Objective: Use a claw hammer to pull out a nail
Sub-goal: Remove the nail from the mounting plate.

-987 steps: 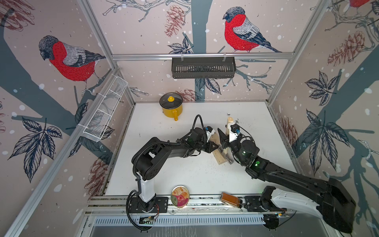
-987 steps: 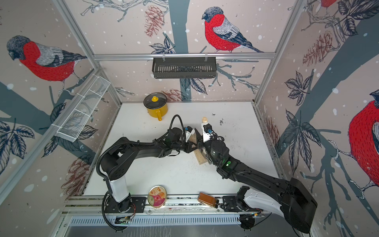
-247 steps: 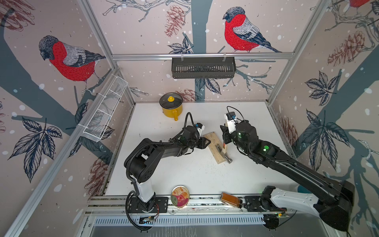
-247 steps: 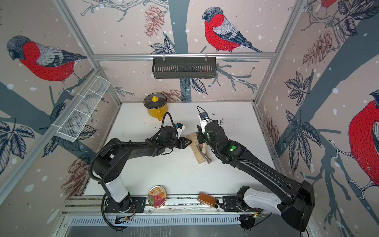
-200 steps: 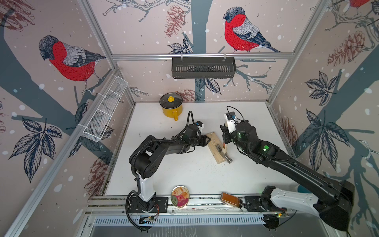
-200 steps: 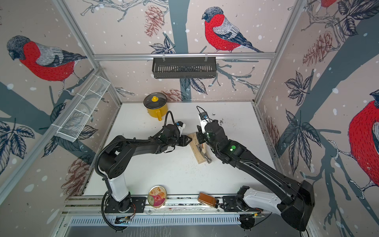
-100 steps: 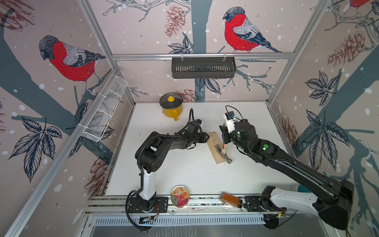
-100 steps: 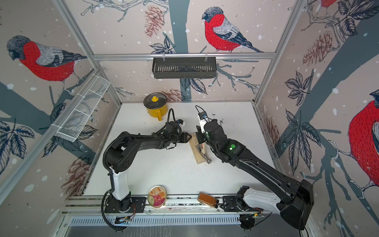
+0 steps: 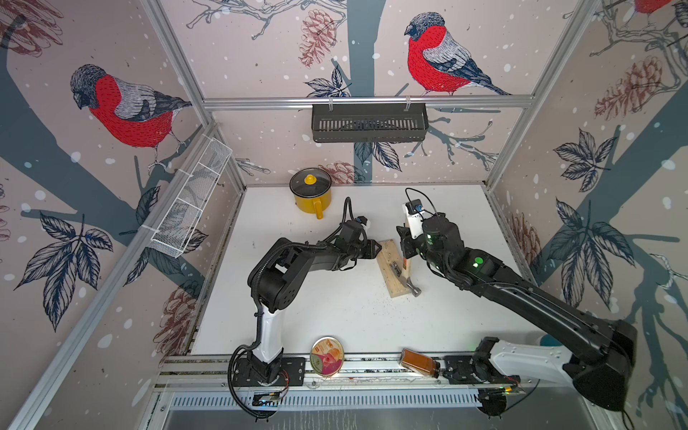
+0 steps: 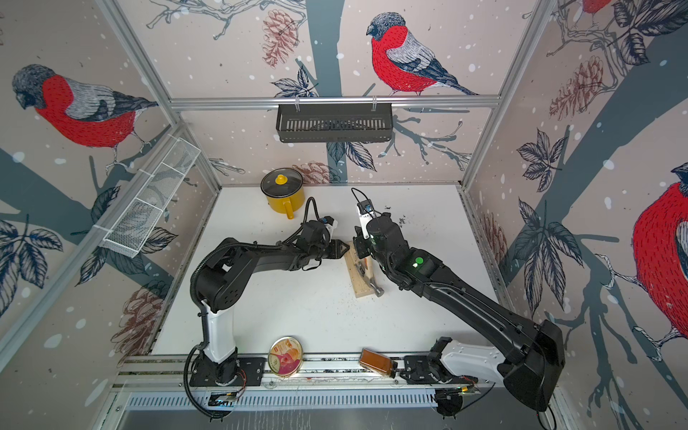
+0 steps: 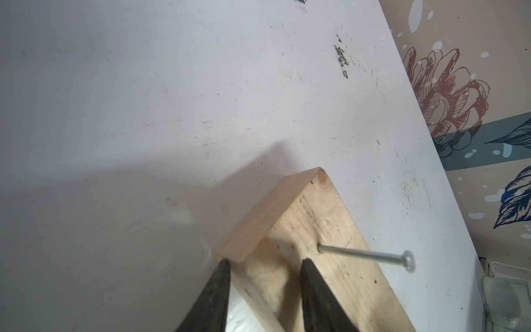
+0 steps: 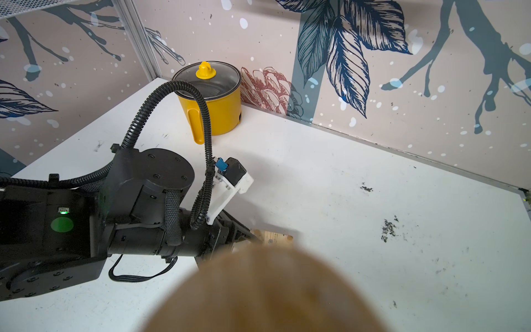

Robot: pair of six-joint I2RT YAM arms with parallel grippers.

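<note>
Right tool (image 9: pixel 406 256) — clamped on hammer (image 9: pixel 409 279) handle | head over block (image 9: pixel 387 257), 5 o'clock end | left tool (image 11: pixel 264 267) — narrow gap, astride 11 o'clock corner | nail (image 11: pixel 365 255) standing proud

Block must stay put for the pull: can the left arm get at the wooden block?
Likely yes: the left gripper straddles a corner of the wooden block, clear of the nail; clamped or not, unclear.
</note>
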